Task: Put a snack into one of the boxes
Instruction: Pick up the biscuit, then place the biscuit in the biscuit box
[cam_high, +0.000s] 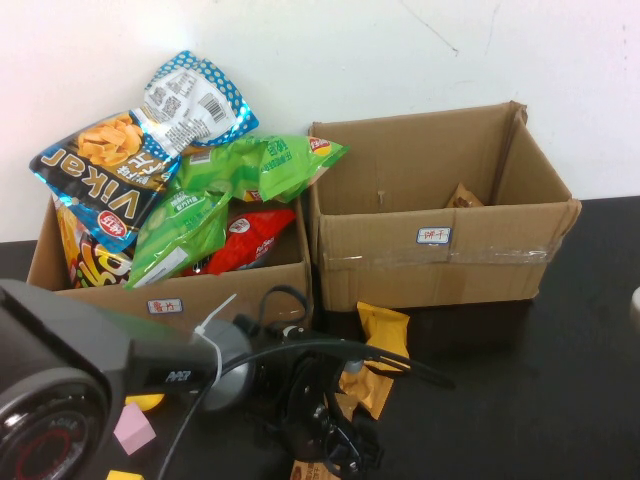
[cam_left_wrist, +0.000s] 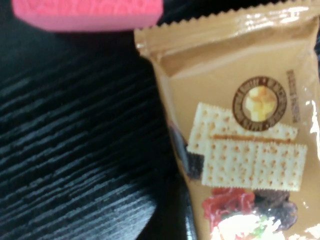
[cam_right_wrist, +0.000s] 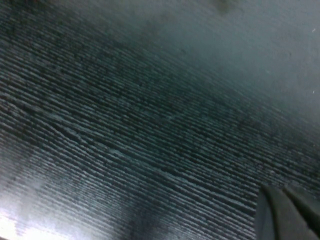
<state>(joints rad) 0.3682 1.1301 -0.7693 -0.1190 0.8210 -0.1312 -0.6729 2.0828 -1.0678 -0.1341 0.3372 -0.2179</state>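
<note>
From the high camera you see two brown cardboard boxes side by side at the back of the black wood-grain table (cam_high: 560, 380): the left box (cam_high: 100, 285) is heaped with snack bags, a blue-and-white Vikar chip bag (cam_high: 130, 140) and green bags (cam_high: 240, 175) sticking up above a red packet (cam_high: 250, 240), while the right box (cam_high: 440, 245) holds only a small brown packet (cam_high: 463, 196) in its far corner. Your left arm reaches in low from the near left, and the left gripper (cam_high: 335, 440) sits down near the table by the near edge, just in front of a yellow-orange snack packet (cam_high: 378, 350) lying before the right box; a pink block (cam_high: 133, 428) lies near the left edge. In the left wrist camera, a tan cracker packet (cam_left_wrist: 240, 135) printed with square crackers lies flat on the table, right beside a pink block (cam_left_wrist: 87, 14); the left gripper's jaws stand wide open, holding nothing. In the right wrist camera you see only bare dark table and a dark fingertip (cam_right_wrist: 287, 212) of the right gripper, which is closed and empty.
</note>
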